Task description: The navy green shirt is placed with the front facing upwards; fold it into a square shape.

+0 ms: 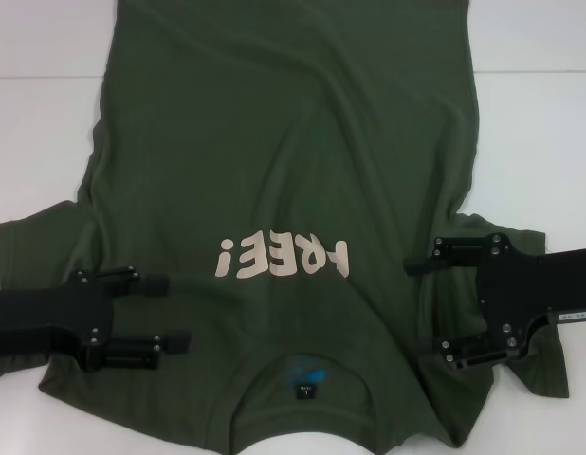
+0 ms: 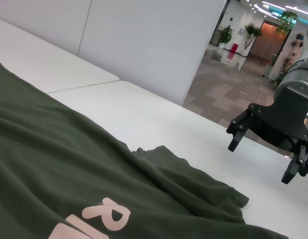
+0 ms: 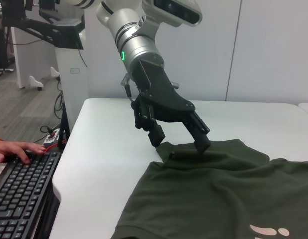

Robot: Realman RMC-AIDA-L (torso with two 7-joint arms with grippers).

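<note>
The navy green shirt [image 1: 283, 152] lies spread flat on the white table [image 1: 540, 123], front up. Its collar [image 1: 302, 374] is nearest me and the pale "FREE!" lettering [image 1: 283, 258] reads upside down. My left gripper [image 1: 174, 311] is open and low over the shirt's left sleeve, fingers pointing toward the chest. In the right wrist view, the left gripper [image 3: 180, 143] has its fingertips at the sleeve's edge. My right gripper [image 1: 426, 313] is open over the right shoulder and sleeve. The left wrist view shows the right gripper [image 2: 259, 162] raised a little above the table beyond the bunched sleeve [image 2: 194, 184].
A seam [image 1: 540, 71] crosses the table at the far side. Off the table's left end, the right wrist view shows a keyboard [image 3: 19, 194] with a person's hand [image 3: 12, 149] on it. The table's edge [image 3: 69, 164] drops off there.
</note>
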